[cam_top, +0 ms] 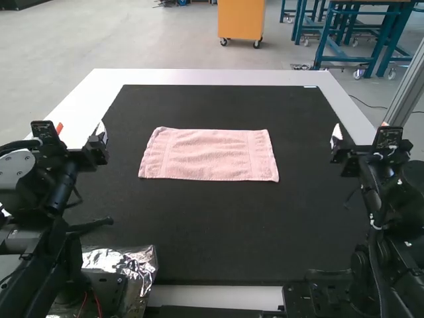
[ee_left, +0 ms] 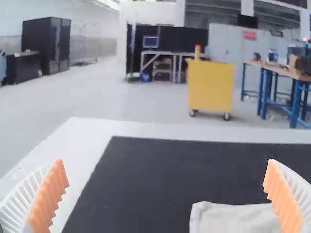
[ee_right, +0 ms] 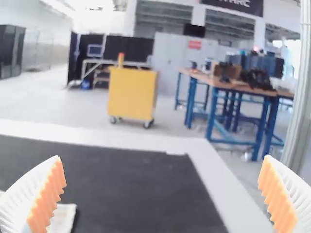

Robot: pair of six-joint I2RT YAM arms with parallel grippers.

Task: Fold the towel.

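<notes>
Lying flat as a rectangle on the black mat (cam_top: pixel 232 232), the pale pink towel (cam_top: pixel 212 156) keeps its long sides along the near and far edges of the white-bordered surface (cam_top: pixel 218 76), closer to the far one. Dark mat shows all round it, most generously toward the near edge. The left end effector (cam_top: pixel 81 129) is by the left edge, the right end effector (cam_top: pixel 361 129) by the right edge; both are wide apart with nothing between their fingers. The high view gives the whole towel and crinkled foil (cam_top: pixel 142 262) by the near left corner; each wrist view catches a corner of the cloth, plus ribbed fingers with orange pads (ee_left: pixel 51 196). Counted: one towel, one mat, two end effectors.
</notes>
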